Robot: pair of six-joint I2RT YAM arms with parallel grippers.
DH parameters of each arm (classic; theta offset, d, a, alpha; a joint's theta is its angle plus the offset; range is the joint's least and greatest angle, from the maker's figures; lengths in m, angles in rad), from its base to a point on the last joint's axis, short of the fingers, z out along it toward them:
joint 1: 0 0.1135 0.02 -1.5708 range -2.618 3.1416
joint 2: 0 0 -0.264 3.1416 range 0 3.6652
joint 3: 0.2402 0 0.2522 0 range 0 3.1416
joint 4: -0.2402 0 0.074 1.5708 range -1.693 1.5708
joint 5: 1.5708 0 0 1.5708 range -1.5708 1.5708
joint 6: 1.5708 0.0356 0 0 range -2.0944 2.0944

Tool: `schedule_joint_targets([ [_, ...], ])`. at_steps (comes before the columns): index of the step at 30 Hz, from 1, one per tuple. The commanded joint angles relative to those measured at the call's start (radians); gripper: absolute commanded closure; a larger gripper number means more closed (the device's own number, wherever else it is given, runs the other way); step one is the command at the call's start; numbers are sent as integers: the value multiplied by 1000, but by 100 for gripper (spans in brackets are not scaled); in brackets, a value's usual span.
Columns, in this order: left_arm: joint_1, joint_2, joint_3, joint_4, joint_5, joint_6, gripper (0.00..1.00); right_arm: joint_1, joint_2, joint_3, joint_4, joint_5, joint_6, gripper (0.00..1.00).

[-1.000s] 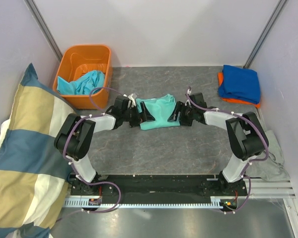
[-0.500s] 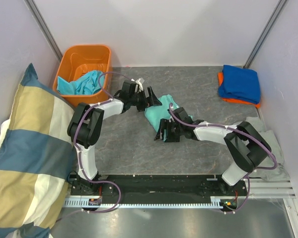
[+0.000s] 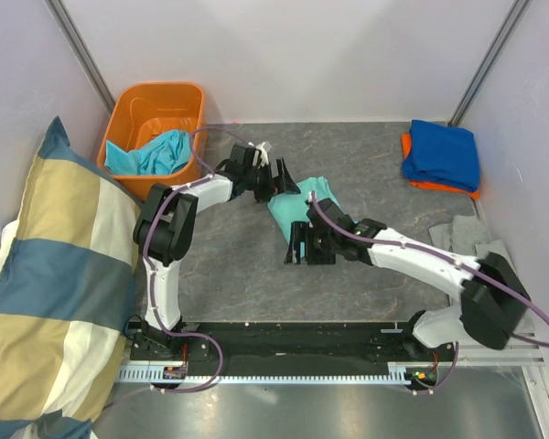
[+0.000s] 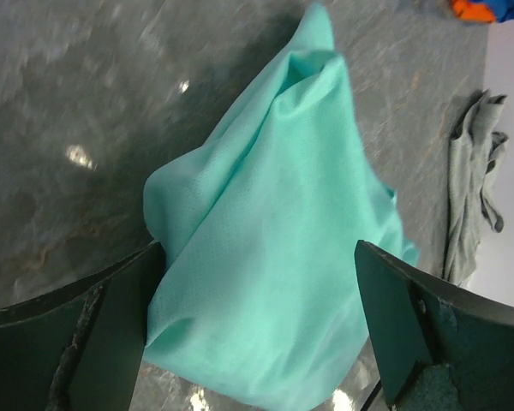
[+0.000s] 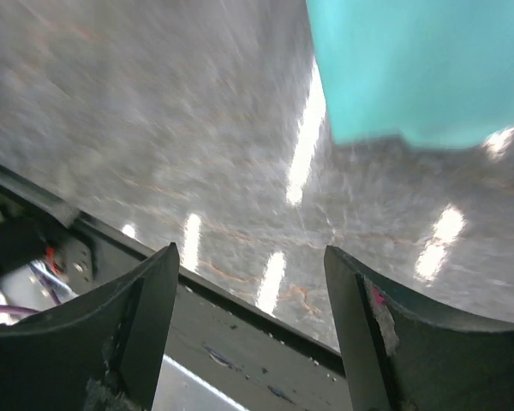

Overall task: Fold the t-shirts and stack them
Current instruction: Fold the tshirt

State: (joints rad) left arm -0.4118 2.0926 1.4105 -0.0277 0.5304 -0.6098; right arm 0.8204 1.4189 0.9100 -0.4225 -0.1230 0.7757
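Right wrist view blurred, mint t-shirt point(image 5: 411, 68) cut by its top edge; overhead, orange t-shirt point(image 3: 407, 146) mostly hidden under blue t-shirt point(image 3: 442, 154), pillow point(image 3: 46, 274) cut at left & bottom edges.

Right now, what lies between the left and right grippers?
The crumpled mint-teal t-shirt lies between the left gripper and the right gripper. Both are open and neither holds it. The top external view shows this.
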Motion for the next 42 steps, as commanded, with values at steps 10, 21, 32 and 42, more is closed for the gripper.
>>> schedule_joint_targets([
  [10, 4, -433, -401, -23, -177, 36, 0, -161, -17, 254, -90, 491, -277, 14],
  [21, 5, -730, -543, -158, -250, 41, 0, -369, 313, 421, 142, 436, -332, 13],
  [32, -172, -785, -792, 71, -265, -130, 0, -418, 606, 604, 53, 555, -333, 12],
  [42, -223, -499, -659, 160, -286, -134, 0, -418, 631, 547, -48, 669, -319, 10],
])
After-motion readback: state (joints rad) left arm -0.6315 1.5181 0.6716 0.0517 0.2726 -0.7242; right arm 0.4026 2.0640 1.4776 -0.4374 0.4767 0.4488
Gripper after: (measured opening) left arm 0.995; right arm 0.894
